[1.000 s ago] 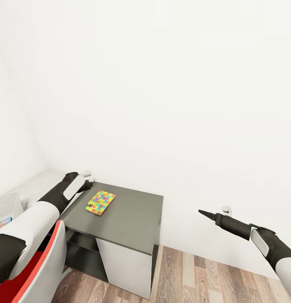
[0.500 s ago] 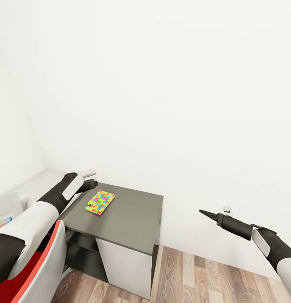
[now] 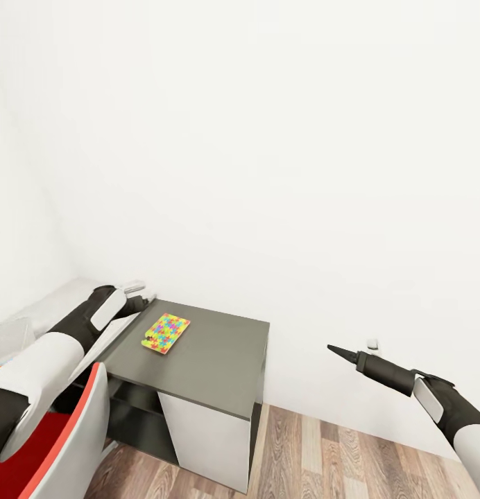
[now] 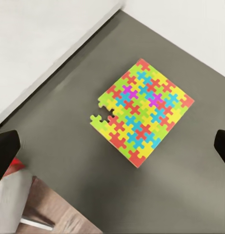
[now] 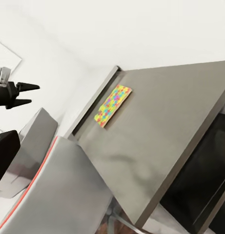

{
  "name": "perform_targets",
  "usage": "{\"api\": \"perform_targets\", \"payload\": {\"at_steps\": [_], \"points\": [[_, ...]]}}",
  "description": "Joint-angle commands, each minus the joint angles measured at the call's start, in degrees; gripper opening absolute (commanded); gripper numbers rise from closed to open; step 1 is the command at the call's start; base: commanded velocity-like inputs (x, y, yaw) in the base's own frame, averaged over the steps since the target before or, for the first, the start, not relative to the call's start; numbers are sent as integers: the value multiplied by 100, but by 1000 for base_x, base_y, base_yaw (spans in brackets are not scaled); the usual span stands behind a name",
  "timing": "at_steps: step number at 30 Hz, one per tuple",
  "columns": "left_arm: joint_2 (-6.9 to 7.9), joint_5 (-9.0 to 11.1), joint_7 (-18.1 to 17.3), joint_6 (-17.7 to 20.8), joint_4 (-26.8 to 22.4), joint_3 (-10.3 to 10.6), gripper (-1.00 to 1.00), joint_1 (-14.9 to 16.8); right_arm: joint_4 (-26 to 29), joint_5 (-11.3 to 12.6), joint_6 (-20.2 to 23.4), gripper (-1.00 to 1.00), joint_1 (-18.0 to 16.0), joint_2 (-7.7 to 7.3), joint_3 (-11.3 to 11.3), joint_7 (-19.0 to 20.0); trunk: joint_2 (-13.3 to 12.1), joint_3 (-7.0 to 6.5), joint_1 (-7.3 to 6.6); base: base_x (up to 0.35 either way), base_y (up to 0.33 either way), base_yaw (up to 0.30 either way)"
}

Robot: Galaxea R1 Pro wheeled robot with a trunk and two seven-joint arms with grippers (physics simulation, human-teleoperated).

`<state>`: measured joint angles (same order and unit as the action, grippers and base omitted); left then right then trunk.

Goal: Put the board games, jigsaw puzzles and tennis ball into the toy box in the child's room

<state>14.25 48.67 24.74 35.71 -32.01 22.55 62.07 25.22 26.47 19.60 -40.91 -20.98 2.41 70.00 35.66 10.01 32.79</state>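
One jigsaw puzzle (image 3: 166, 333), a thin square of yellow, pink, green and blue pieces, lies flat on the dark grey cabinet (image 3: 212, 360). In the left wrist view the puzzle (image 4: 141, 117) has a notch at one corner. My left gripper (image 3: 144, 299) hovers open above the cabinet's far left edge, a little beyond the puzzle, holding nothing. Its fingertips (image 4: 5, 151) stand wide apart at the frame's sides. My right gripper (image 3: 337, 351) hangs over the floor to the right of the cabinet, empty. The toy box (image 3: 10, 331) peeks out at far left on the table (image 3: 66, 299).
A red chair (image 3: 66, 443) with a grey back stands at lower left, against the cabinet and under my left arm. The white wall is close behind the cabinet. Wood-plank floor (image 3: 323, 457) lies right of the cabinet. The right wrist view shows the puzzle (image 5: 112, 106) and my left gripper (image 5: 24, 95).
My left arm has drawn back a little to the left, away from the puzzle. The right arm and the puzzle have stayed put.
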Motion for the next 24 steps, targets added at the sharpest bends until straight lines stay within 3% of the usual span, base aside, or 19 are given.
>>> {"api": "perform_targets", "payload": {"at_steps": [1, 8, 14, 21, 24], "points": [[28, 61, 51, 2, -10, 46, 100, 7, -2, 25, 55, 100, -5, 1, 4, 13, 9, 10, 2, 0, 0, 0], [104, 56, 15, -11, -7, 49, 100, 13, -15, 25, 42, 100, -5, 4, 5, 8, 9, 10, 2, 0, 0, 0], [153, 55, -283, -168, -7, 64, 100, 13, -17, 25, 31, 100, -5, 6, 5, -13, 9, 10, 2, 0, 0, 0], [307, 53, -546, -426, -7, 85, 100, 9, -17, 25, 5, 100, 1, 6, 5, -12, 290, 136, 156, 0, 0, 0], [350, 55, -566, -439, -7, 90, 100, 7, -17, 26, -73, 100, 3, 7, 5, -19, 290, 136, 156, 0, 0, 0]]}}
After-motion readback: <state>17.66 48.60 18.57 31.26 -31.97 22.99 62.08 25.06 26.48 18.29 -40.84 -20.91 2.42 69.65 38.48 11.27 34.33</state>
